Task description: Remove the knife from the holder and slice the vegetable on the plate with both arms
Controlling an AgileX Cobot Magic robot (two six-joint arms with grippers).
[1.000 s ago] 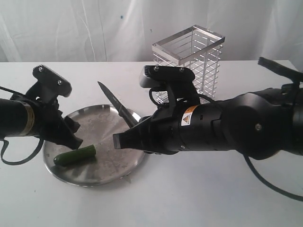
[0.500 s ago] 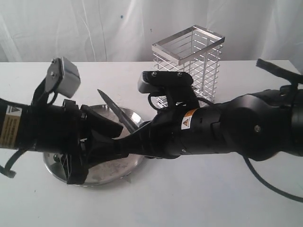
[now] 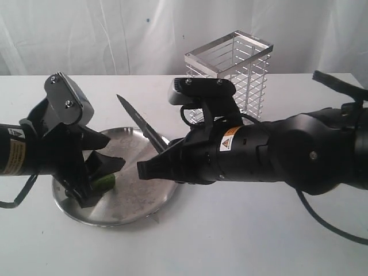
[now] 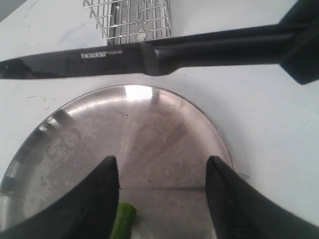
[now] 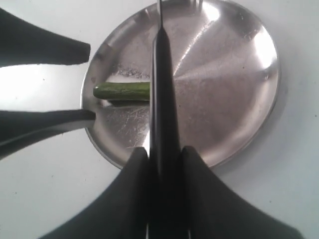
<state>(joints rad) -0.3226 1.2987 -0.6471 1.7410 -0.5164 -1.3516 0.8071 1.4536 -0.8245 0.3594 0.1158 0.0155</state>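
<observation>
The right claw (image 3: 150, 168) is gripping the knife (image 3: 138, 122); the left claw (image 3: 99, 179) is hovering spread over the vegetable (image 3: 105, 183).
Outside: the vegetable is lying at the plate's (image 3: 138, 198) 8 o'clock, below the left fingers (image 3: 109, 163), nearer that arm. Left wrist: it is sitting beside one finger (image 4: 102, 194). Right wrist: its long axis is running crosswise to the blade (image 5: 160, 64).

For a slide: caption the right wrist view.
Black fingers grip slim dark knife over green cucumber piece on round steel plate.

One knife (image 3: 138, 119), one holder (image 3: 230, 75), one vegetable (image 3: 105, 182), one plate (image 3: 138, 191).
</observation>
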